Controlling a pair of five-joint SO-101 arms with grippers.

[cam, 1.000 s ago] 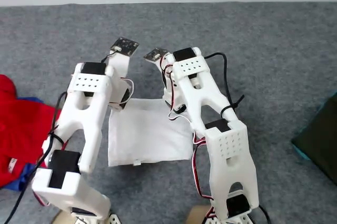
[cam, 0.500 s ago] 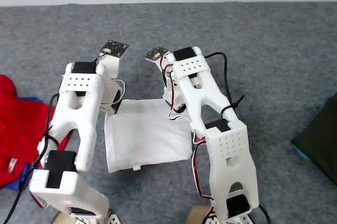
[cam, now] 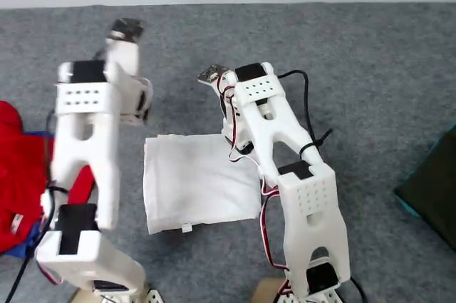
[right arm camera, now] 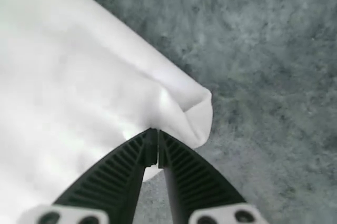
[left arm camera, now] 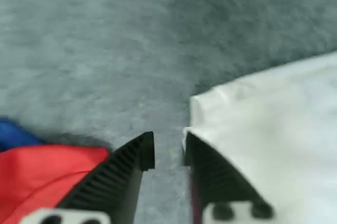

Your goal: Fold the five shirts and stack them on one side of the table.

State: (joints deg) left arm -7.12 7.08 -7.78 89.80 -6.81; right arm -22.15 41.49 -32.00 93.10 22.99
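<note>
Currently the folded white cotton shirt (cam: 192, 182) lies flat on the grey felt-covered desk (cam: 356, 53), near the middle, between the two white arms. It forms a rough rectangle, and a small tab sticks out from its near edge.

Left arm (cam: 85, 132): stands toward the left side of the desk, its wrist over bare felt beyond the shirt's far-left corner. In the left wrist view the left jaws are parted by a narrow gap and hold nothing. Their tips hang over grey felt, just beside the corner of the white shirt (left arm camera: 274, 118).

Right arm (cam: 278, 132): reaches over the right edge of the shirt, its wrist above the shirt's far-right corner. In the right wrist view the right jaws are closed tip to tip. The tips sit against the white shirt (right arm camera: 68, 76), just short of its rounded, doubled-over corner. Cannot tell whether any cloth is pinched between them.

At the left edge of the desk sits a crumpled red fabric shirt (cam: 25, 167) with a piece of blue cloth (cam: 21, 246) showing under it. Both also appear in the left wrist view, red (left arm camera: 42, 176) and blue (left arm camera: 16, 134), well apart from the white shirt. At the right edge lies a dark green folded cloth (cam: 431, 189) with a teal rim.
</note>
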